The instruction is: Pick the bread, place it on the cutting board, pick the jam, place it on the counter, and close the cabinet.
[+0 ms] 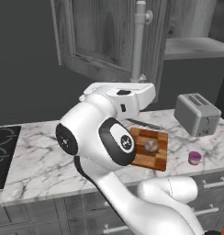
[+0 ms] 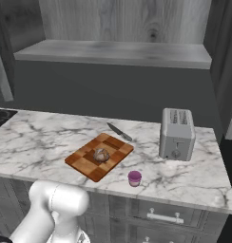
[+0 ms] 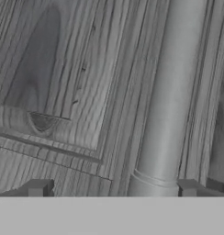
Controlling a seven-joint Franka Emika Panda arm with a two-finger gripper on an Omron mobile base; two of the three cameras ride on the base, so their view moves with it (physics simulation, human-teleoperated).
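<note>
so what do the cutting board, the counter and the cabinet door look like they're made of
Cutting board: likely wood, checkered light and dark brown blocks, matte.
Counter: looks like polished marble, white with grey veins.
Cabinet door: apparently weathered grey wood with visible grain; its bar handle looks like smooth pale metal, though that is unsure.

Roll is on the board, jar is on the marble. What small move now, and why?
Probably push the grey weathered-wood cabinet door toward shut. It stands swung open; the gripper faces its panel, fingertips straddling the pale bar handle. The round brown roll and pink-purple jar look placed.
</note>
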